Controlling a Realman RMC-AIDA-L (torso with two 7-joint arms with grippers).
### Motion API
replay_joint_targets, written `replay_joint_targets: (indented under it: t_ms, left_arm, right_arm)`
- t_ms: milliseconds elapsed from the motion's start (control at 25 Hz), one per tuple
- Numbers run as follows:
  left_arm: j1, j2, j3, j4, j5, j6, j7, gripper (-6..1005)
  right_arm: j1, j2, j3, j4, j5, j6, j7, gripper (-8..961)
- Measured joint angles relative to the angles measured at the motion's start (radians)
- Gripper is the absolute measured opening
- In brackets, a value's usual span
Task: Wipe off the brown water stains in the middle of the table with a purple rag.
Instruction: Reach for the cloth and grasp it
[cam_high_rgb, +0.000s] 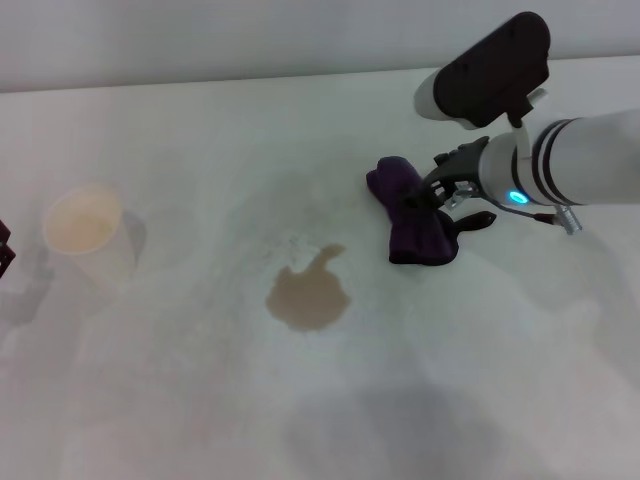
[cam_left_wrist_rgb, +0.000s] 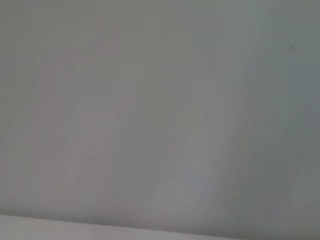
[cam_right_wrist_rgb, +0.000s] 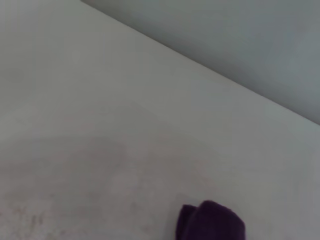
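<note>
The brown water stains (cam_high_rgb: 308, 291) form a tan puddle with a small tail near the middle of the white table (cam_high_rgb: 200, 400). The purple rag (cam_high_rgb: 408, 215) lies bunched just right of and behind the puddle, not touching it. My right gripper (cam_high_rgb: 452, 203) reaches in from the right and is closing on the rag's right side, its black fingers (cam_high_rgb: 476, 220) pressed against the cloth. One end of the purple rag (cam_right_wrist_rgb: 212, 222) shows in the right wrist view. Only a dark sliver of my left gripper (cam_high_rgb: 4, 248) shows at the left edge.
A white cup (cam_high_rgb: 88, 232) holding tan liquid stands at the far left, close to the left gripper. The table's back edge (cam_high_rgb: 250, 78) meets a grey wall. The left wrist view shows only a plain grey surface.
</note>
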Motion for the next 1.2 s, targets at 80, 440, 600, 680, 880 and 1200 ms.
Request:
replay_joint_targets:
  t_ms: [80, 440, 600, 680, 880, 1200]
  left_arm:
    - [-0.001, 0.0, 0.0, 0.0, 0.0, 0.0, 0.0, 894]
    - [-0.006, 0.002, 0.0, 0.016, 0.0, -0.028, 0.0, 895]
    - [-0.006, 0.002, 0.0, 0.022, 0.0, -0.038, 0.0, 895]
    - [-0.006, 0.002, 0.0, 0.022, 0.001, -0.039, 0.0, 894]
    - [-0.007, 0.002, 0.0, 0.025, 0.001, -0.043, 0.0, 893]
    - [-0.009, 0.002, 0.0, 0.026, 0.001, -0.047, 0.0, 894]
  right_arm:
    - [0.002, 0.0, 0.008, 0.016, 0.0, -0.008, 0.0, 670]
    - [0.006, -0.003, 0.017, 0.068, 0.099, -0.041, -0.005, 556]
    - [0.008, -0.005, 0.021, 0.081, 0.124, -0.043, -0.006, 557]
    - [0.008, -0.003, 0.032, 0.09, 0.128, -0.041, -0.006, 558]
    - [0.009, -0.005, 0.043, 0.1, 0.151, -0.038, -0.006, 476]
    - [0.02, -0.006, 0.079, 0.148, 0.221, -0.018, -0.009, 304]
